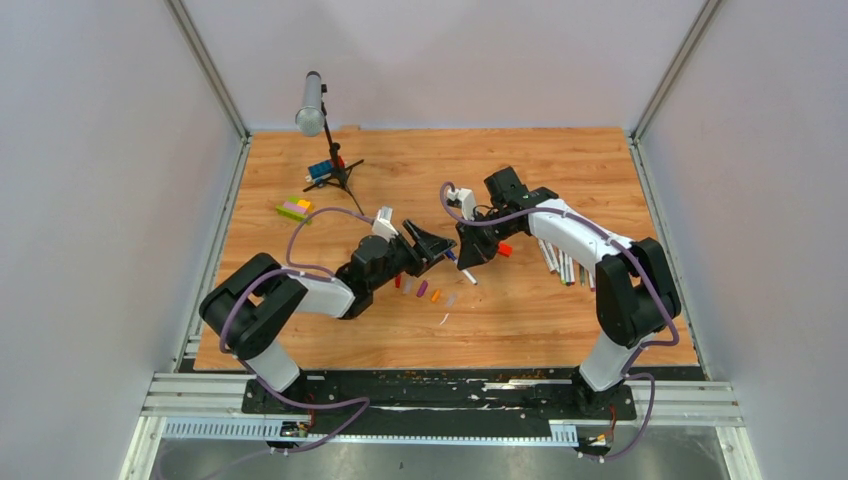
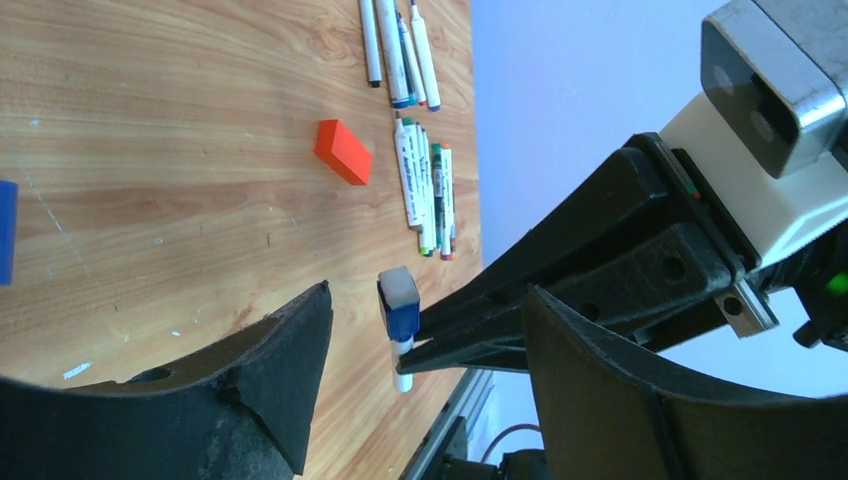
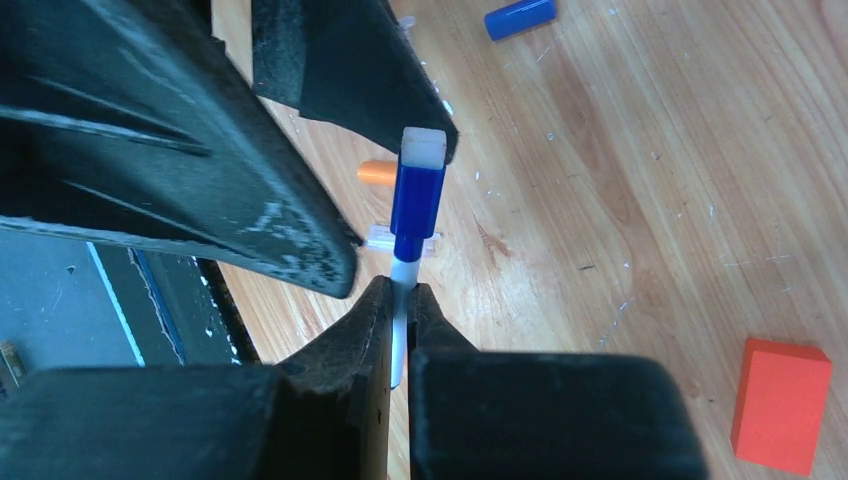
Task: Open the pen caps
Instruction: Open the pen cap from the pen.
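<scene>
My right gripper (image 3: pixel 400 295) is shut on the white barrel of a pen (image 3: pixel 400 335), which sticks out with its blue cap (image 3: pixel 417 195) on. In the left wrist view that same blue cap (image 2: pixel 400 310) sits between the jaws of my left gripper (image 2: pixel 428 295). Those jaws are open, with a gap on either side of the cap. From above, the two grippers meet at mid-table, left gripper (image 1: pixel 437 250) facing right gripper (image 1: pixel 468 255). Loose caps (image 1: pixel 421 289) lie just in front of them. More pens (image 1: pixel 565 265) lie in a row to the right.
An orange-red block (image 1: pixel 505 250) lies beside the right gripper. A grey microphone (image 1: pixel 312 102) on a black tripod stands at the back left, with stacked toy bricks (image 1: pixel 295 209) near it. A loose blue cap (image 3: pixel 520 17) and an orange cap (image 3: pixel 377 172) lie on the wood.
</scene>
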Motion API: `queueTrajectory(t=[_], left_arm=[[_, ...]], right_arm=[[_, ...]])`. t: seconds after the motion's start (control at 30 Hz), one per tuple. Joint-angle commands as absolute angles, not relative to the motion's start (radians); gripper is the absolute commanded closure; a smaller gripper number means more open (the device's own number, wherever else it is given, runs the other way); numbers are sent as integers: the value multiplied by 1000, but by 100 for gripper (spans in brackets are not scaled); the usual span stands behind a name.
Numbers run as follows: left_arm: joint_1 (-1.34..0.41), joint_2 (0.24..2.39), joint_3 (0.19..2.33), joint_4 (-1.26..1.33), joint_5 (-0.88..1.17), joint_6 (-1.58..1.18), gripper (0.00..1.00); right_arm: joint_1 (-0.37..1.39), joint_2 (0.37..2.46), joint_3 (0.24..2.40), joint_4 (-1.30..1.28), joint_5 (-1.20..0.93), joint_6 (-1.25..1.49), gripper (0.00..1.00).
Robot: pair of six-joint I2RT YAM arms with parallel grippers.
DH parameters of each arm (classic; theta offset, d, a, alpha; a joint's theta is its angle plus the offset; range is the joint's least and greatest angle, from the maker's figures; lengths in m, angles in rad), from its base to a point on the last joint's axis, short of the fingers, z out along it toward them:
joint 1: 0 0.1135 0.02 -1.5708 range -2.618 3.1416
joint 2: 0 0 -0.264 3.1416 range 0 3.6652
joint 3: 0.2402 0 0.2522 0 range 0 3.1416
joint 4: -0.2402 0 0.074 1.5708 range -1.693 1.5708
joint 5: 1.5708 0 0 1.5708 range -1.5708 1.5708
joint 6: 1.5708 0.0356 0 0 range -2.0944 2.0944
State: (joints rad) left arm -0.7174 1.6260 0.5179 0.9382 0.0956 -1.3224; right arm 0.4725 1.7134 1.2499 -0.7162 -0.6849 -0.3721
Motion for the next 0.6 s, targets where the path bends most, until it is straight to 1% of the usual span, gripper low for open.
queueTrajectory(t=[0.0, 0.13, 0.2, 0.27, 0.37, 0.43, 0.5, 0.53, 0.57], left_arm=[[-726, 1650, 572, 914, 72, -1323, 26], [-736, 1673, 593, 890, 66, -1327, 34], [-740, 1685, 600, 885, 64, -1329, 40], [-745, 1694, 607, 884, 61, -1332, 49], [-748, 1703, 615, 882, 60, -1332, 67], [-749, 1703, 618, 882, 58, -1329, 86], [-749, 1700, 617, 885, 54, -1321, 100], [-750, 1696, 613, 888, 51, -1314, 100], [-750, 1691, 609, 893, 48, -1307, 100]], right_arm=[[470, 1681, 1249, -679, -732, -375, 100], [471, 1681, 1247, -676, -728, -372, 100], [471, 1682, 1246, -672, -725, -370, 100], [475, 1683, 1244, -671, -717, -370, 100], [480, 1683, 1241, -669, -706, -371, 100], [488, 1683, 1240, -670, -700, -376, 100], [492, 1683, 1241, -677, -702, -386, 100], [493, 1683, 1242, -682, -710, -393, 99], [493, 1684, 1245, -693, -721, -405, 96]])
